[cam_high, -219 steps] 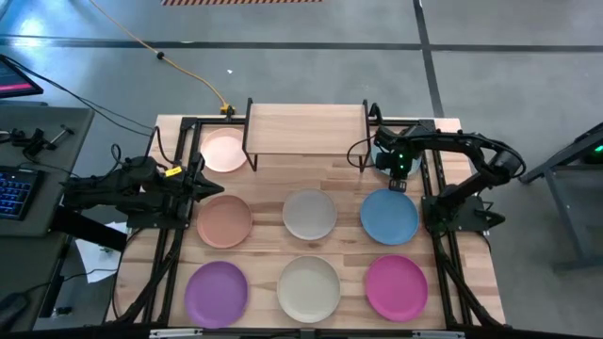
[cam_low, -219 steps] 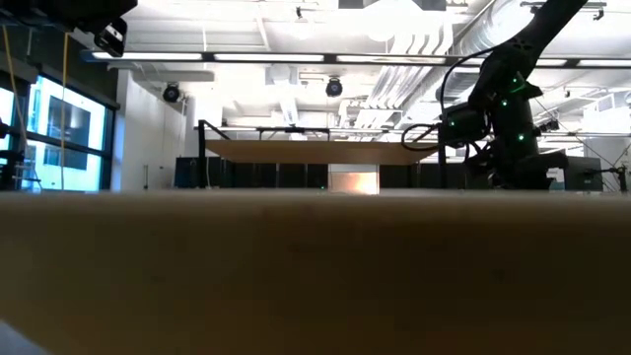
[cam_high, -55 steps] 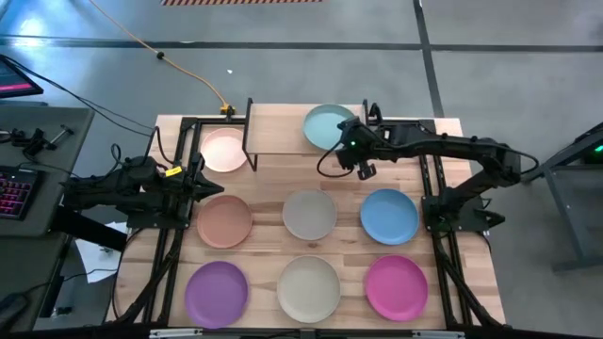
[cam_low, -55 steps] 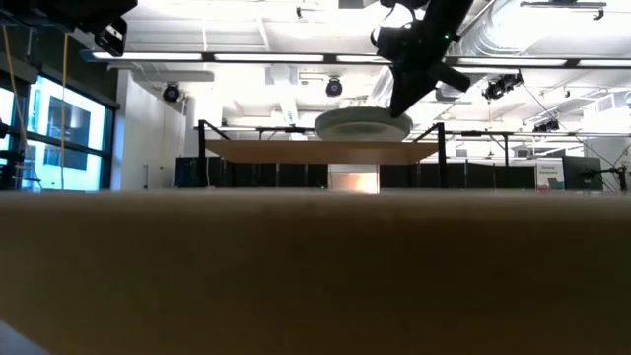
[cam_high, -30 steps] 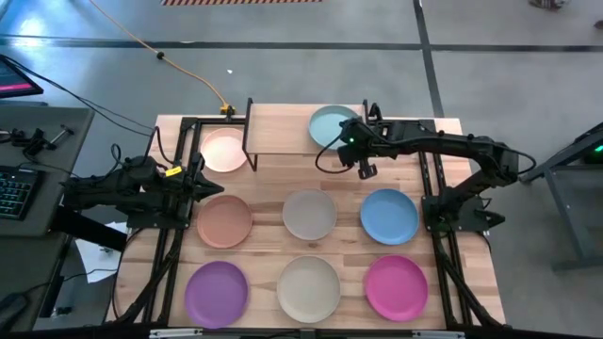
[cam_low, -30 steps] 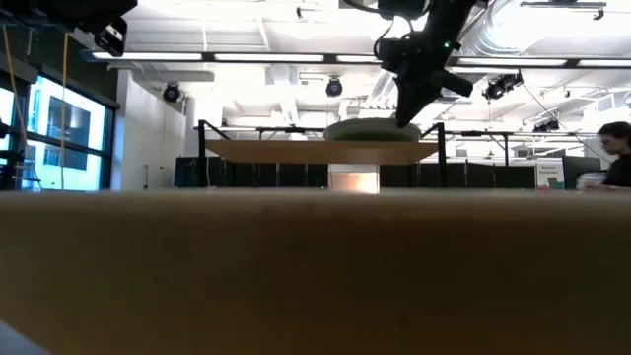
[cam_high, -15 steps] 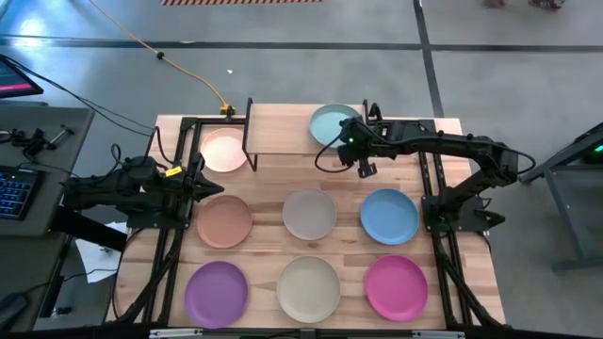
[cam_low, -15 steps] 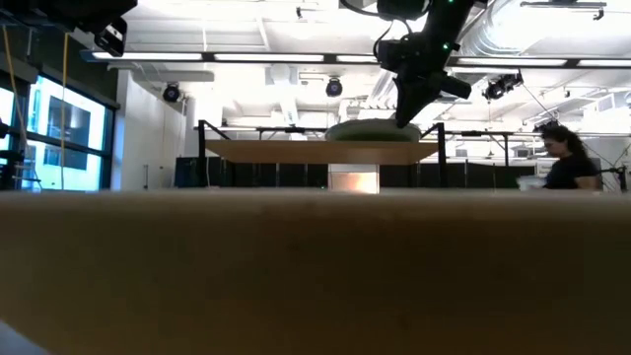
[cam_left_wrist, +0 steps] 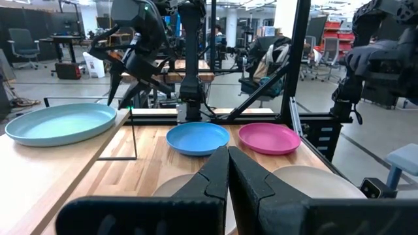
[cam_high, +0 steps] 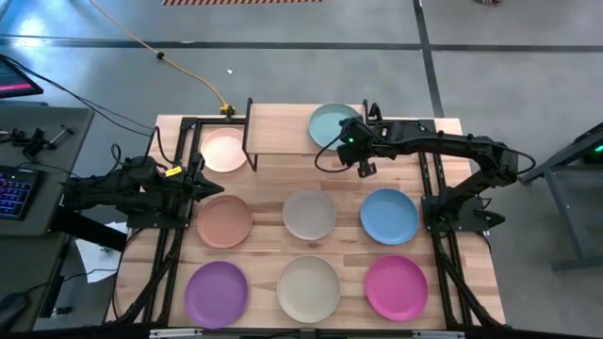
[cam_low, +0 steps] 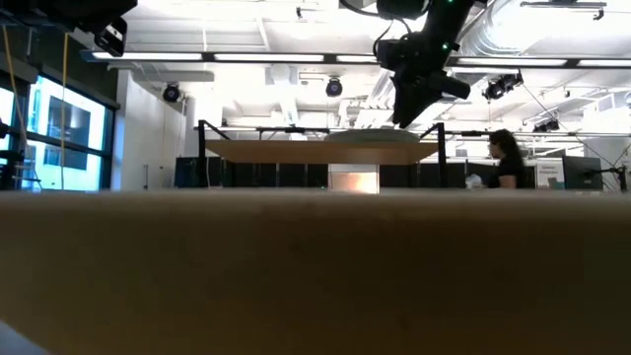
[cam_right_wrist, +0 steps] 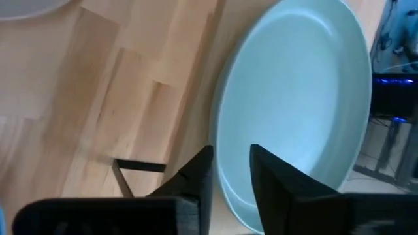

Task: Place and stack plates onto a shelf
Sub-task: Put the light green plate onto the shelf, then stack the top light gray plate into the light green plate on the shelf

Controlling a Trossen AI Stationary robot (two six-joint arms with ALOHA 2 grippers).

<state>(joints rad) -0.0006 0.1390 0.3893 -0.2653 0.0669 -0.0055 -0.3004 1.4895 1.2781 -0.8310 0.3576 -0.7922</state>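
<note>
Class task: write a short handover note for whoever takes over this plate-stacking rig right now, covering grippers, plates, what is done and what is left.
Right gripper: open, at the near rim of the teal plate, no grip visible.
Left gripper: shut, empty, waiting at the table's left side.
Done: the teal plate lies flat on the shelf, at its right end.
Left: seven plates on the table: pale pink beside the shelf, peach, grey, blue, purple, cream, magenta.
</note>
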